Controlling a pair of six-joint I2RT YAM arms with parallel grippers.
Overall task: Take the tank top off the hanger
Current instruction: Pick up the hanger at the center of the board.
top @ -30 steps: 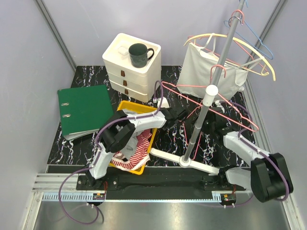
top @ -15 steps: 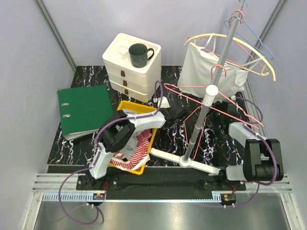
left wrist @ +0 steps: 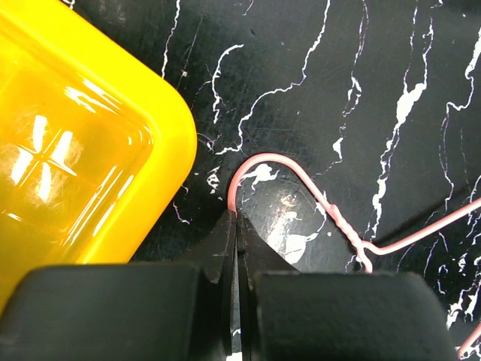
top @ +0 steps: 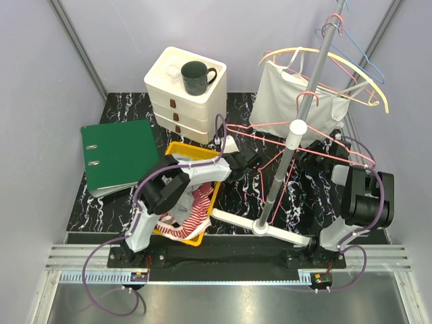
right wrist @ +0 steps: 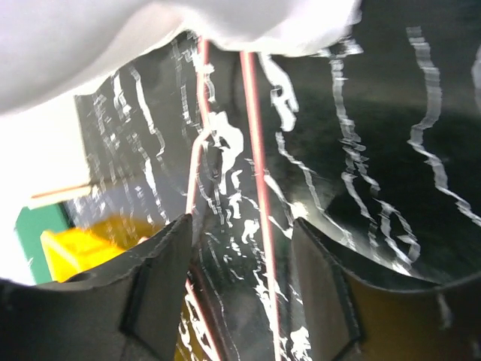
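Note:
The white tank top hangs on a yellow hanger on the rack pole. A bare pink wire hanger stretches across the table under it. My left gripper is shut on this hanger's hook, next to the yellow bin; its jaws stand pressed together on the wire. My right gripper is open just below the tank top's hem. One pink hanger wire runs between its fingers without being clamped.
A yellow bin with red-striped cloth sits beside the left arm. White drawers with a dark mug stand at the back. A green binder lies left. The rack's base bar crosses the front, with more hangers up the pole.
My right gripper has moved away from the front, up under the tank top's hem. The pink hanger's right end shifted back with it. The left arm has stayed put.

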